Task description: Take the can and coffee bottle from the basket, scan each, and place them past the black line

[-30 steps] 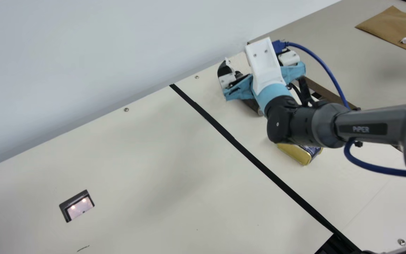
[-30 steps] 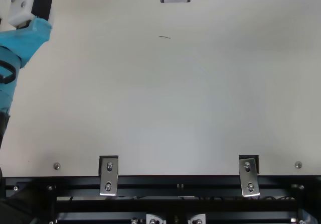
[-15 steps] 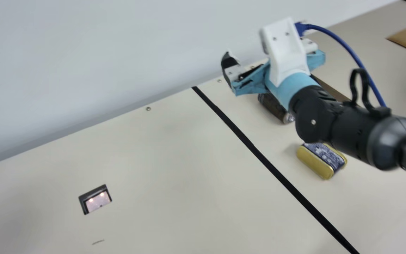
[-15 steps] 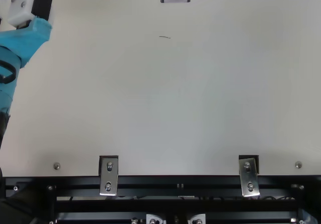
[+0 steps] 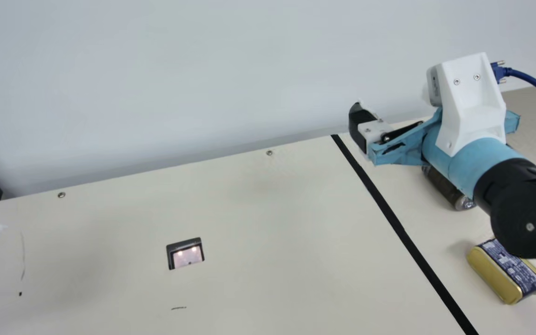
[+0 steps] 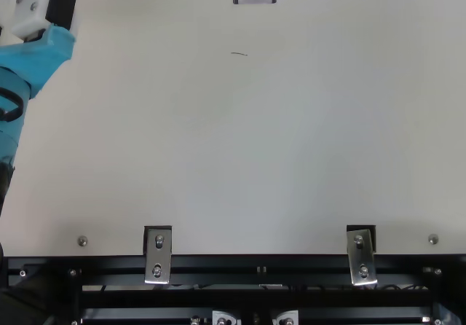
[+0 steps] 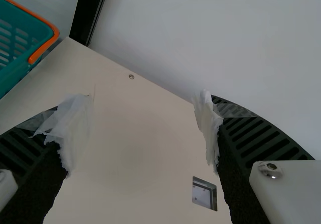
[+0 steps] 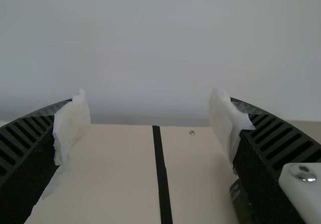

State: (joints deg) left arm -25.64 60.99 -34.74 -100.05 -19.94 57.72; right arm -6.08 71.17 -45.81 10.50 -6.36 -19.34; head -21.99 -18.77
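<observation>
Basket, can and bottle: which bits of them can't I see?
- Basket: left wrist view; the picture's edge cuts it off, so I can't tell what's inside.
- Bottle: main view; the right arm covers part of it.
- Can: main view; the same arm hides a bit, and its writing is too small to read.

Legible text: none | can (image 5: pixel 493 275): small pale print on blue, unreadable

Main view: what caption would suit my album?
Right gripper above the table, coffee bottle and gold-and-blue can right of the black line.
</observation>
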